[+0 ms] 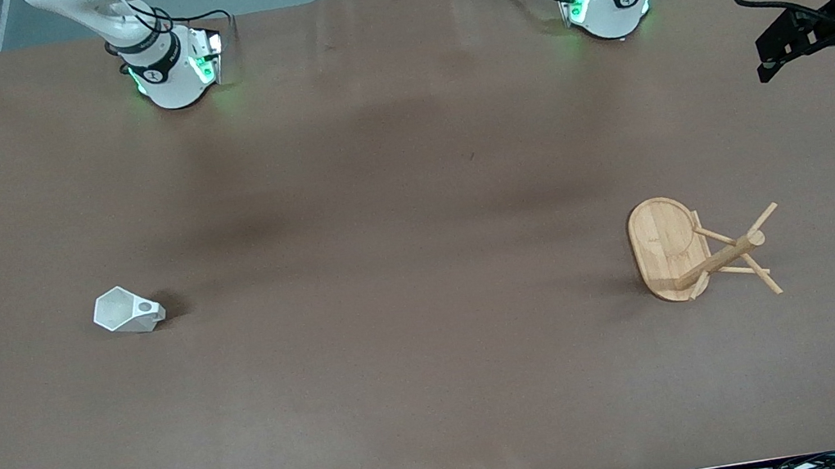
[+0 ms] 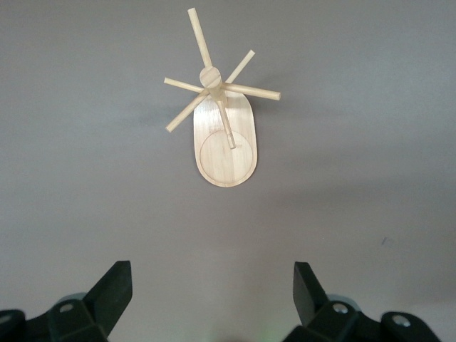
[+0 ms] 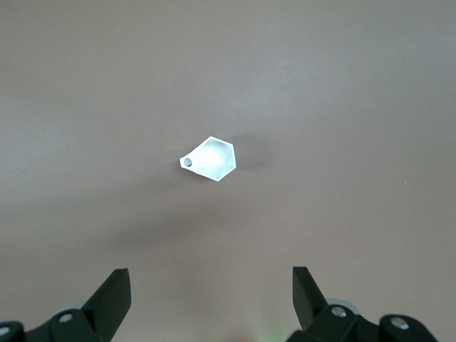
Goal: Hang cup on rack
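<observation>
Front view: the brown table (image 1: 442, 396) carries only two things, well apart. The cup (image 1: 128, 311) lies on its side toward the right arm's end, its wide mouth turned toward that end and its holed tab facing up. The rack (image 1: 697, 249) stands toward the left arm's end on its oval base, post upright and pegs fanning outward. Nothing lies between them. Both grippers show here.

Left wrist view: the left gripper (image 2: 212, 292) hangs high over the table, fingers (image 2: 114, 288) spread wide and empty. The rack (image 2: 222, 121) sits ahead of the fingertips, centred between them.

Right wrist view: the right gripper (image 3: 211, 296) hangs likewise, fingers (image 3: 308, 292) wide and empty. The cup (image 3: 211, 159) lies ahead, centred between them, untouched.
</observation>
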You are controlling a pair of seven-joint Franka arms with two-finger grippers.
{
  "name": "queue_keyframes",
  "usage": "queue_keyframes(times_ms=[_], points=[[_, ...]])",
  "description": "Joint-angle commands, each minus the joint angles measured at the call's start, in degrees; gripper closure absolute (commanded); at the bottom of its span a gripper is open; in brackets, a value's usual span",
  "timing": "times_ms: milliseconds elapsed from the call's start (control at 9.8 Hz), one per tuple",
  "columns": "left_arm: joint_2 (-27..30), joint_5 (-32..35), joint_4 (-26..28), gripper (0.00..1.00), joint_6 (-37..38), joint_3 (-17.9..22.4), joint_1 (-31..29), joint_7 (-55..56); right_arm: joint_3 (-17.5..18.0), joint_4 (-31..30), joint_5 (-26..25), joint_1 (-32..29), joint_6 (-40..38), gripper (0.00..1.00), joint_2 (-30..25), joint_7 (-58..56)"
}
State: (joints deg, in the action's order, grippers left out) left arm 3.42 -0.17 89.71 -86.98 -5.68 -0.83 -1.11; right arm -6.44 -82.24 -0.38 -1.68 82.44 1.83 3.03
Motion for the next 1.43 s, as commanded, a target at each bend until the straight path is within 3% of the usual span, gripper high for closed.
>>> queue_keyframes(times_ms=[0, 408, 612, 918, 1224, 1327], points=[[-1.31, 1.05, -0.15, 0.0, 1.03, -0.3, 0.22, 0.23, 0.11, -1.26, 0.82, -0.34, 0.35, 0.0, -1.13, 0.4], [-1.31, 0.79, -0.23, 0.0, 0.94, -0.04, -0.39, -0.9, 0.11, -1.35, 0.82, -0.34, 0.17, 0.0, -1.04, 0.4], [-1.4, 0.35, -0.15, 0.0, 1.02, 0.23, -0.49, -1.0, 0.03, -5.09, 0.82, -0.52, 2.09, 0.0, -0.95, 0.31], [-1.4, 0.26, -0.23, 0.0, 1.03, 0.14, -0.4, -0.91, -0.15, -20.11, 0.56, -1.22, 19.54, 0.0, -0.34, -0.21], [-1.4, 0.08, -0.15, 0.0, 1.03, 0.14, -0.4, -1.0, -0.41, -38.12, 0.29, -1.74, 44.22, 0.0, 1.33, -3.01], [-1.48, 0.08, -0.15, 0.0, 1.03, -0.03, -0.4, -1.0, -0.94, -40.7, 0.29, -2.71, 50.04, 0.0, 4.73, -5.29]])
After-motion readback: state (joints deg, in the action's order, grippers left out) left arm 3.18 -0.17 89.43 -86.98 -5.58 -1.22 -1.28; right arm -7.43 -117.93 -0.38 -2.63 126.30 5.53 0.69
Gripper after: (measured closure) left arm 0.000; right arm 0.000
